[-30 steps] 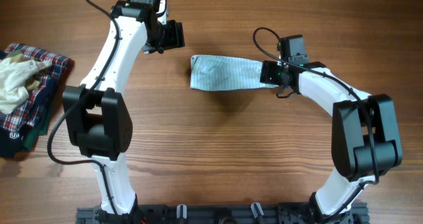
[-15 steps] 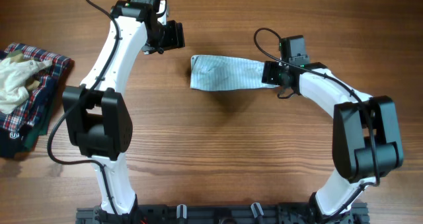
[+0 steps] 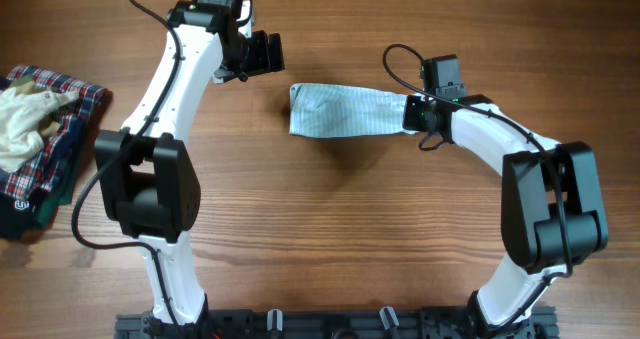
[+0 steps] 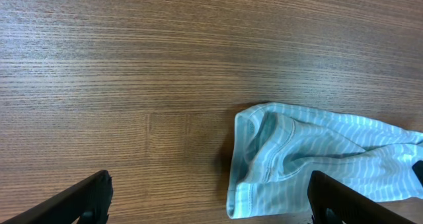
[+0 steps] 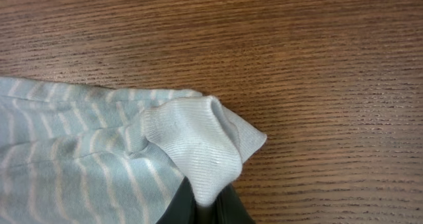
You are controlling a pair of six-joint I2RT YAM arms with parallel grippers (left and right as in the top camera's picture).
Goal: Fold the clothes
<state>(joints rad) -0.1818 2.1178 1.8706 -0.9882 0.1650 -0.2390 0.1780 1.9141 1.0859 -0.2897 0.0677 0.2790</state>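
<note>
The clothes (image 3: 345, 111) are a light-blue garment with white pinstripes, lying as a long strip across the middle of the table. My right gripper (image 3: 412, 113) is shut on the strip's right end. In the right wrist view the ribbed hem (image 5: 198, 154) bunches up, pinched between the dark fingers (image 5: 228, 207). My left gripper (image 3: 265, 53) hangs open up and to the left of the garment's left end, apart from it. In the left wrist view the garment's left end (image 4: 297, 158) lies between the wide-spread fingertips (image 4: 86, 194), lower right.
A pile of other clothes sits at the table's left edge: a red-and-navy plaid garment (image 3: 60, 139) with a cream-white cloth (image 3: 25, 119) on top. Bare wood (image 3: 330, 219) surrounds the striped garment.
My right gripper has closed on the garment's right end. The left gripper's jaws have spread a little wider. The arms have barely shifted.
</note>
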